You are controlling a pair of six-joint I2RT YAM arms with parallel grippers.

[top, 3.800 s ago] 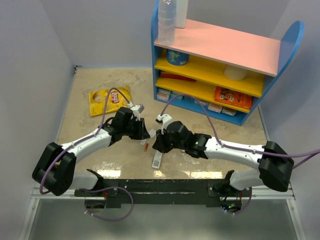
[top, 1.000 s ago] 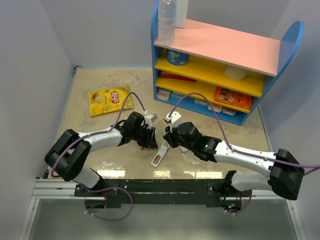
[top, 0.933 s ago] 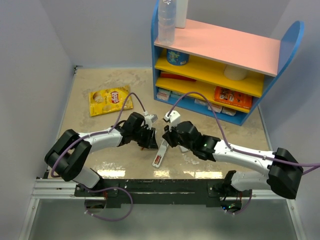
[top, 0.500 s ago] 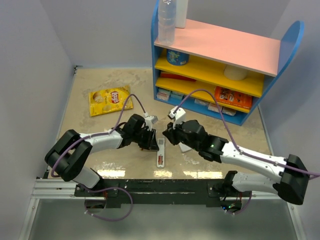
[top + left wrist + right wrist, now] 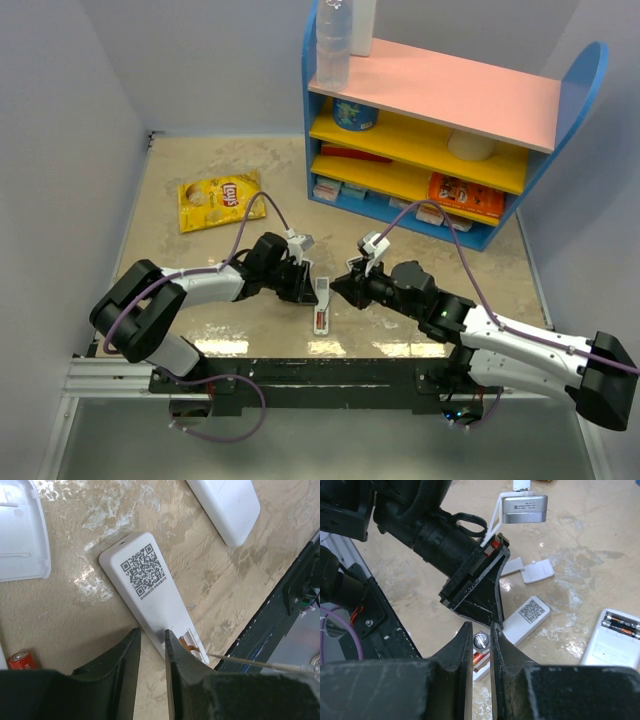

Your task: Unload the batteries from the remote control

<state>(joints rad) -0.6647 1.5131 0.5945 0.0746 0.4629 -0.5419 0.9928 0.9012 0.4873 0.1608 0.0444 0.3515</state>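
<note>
Top external: the remote control [image 5: 321,305] lies flat on the table [image 5: 200,300], close to the middle of the near edge, with its long axis roughly square to that edge. At about its middle the left gripper [image 5: 308,289] comes in from the left. The right gripper [image 5: 339,288] sits just beside the remote on the right, so the tips are near each other with the remote between them.

Left wrist: the remote is back-up with the QR label showing. Its slot is open at the end nearest the table's near edge.
- A battery [image 5: 191,642] sits in that slot, orange, partly hidden by a finger.
- The loose battery [image 5: 21,659] lies on the table, apart from the remote.
- The left jaws stand narrow and nothing is between them; bare table and the remote's edge show through the gap. One finger [image 5: 182,670] overlaps the remote, contact cannot be told.
- A thin pale stick [image 5: 260,662] runs from just beside the slot end out over the dark rail [image 5: 280,605]. What holds it is not visible.

Right wrist: the right jaws are almost fully closed, with only a slit between them. Whether anything is pinched cannot be told. A white slab device [image 5: 615,640] lies apart from the remote, its bay open with dark cells inside.
</note>
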